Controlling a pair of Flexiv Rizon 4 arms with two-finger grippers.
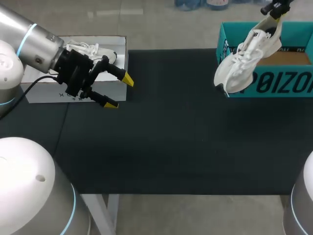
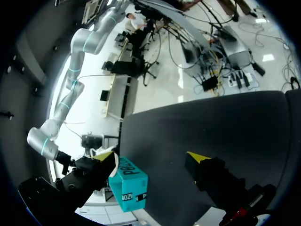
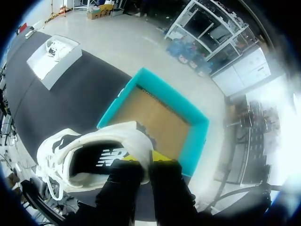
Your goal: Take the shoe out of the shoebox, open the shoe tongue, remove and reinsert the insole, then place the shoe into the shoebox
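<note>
Fingers (image 3: 162,156) on one shoe (image 1: 247,58) of two.

black lettering (image 1: 286,84) on teal shoebox (image 1: 299,30)

White shoe (image 1: 244,63) with black accents, teal shoebox (image 1: 298,29), black table (image 1: 171,137).

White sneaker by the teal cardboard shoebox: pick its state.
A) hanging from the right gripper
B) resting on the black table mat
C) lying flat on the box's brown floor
A: the right gripper pinches the heel rim of the white sneaker, which hangs toe-down at the teal cardboard shoebox.
</note>
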